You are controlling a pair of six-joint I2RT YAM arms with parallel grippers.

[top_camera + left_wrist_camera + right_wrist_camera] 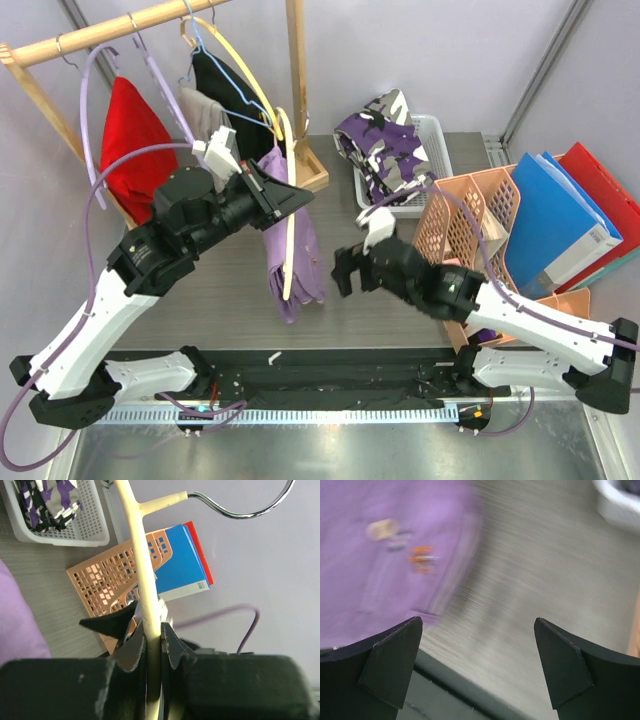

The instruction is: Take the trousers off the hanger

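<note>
The plain lilac trousers (285, 255) hang draped over a cream hanger (287, 215) held off the rack above the table. My left gripper (283, 196) is shut on the hanger; in the left wrist view the cream bar (145, 585) runs between my closed fingers (131, 650), its metal hook at the top. My right gripper (343, 272) is open and empty, just right of the trousers' lower end; its view shows the lilac cloth (390, 545) with small buttons at the upper left. The camouflage trousers (385, 140) lie in the white basket (432, 130).
A wooden rack (110, 30) at the back left carries a red garment (130, 140) and black and grey garments (215, 100) on hangers. A peach perforated organiser (470, 215) and blue and red folders (565, 215) stand at the right.
</note>
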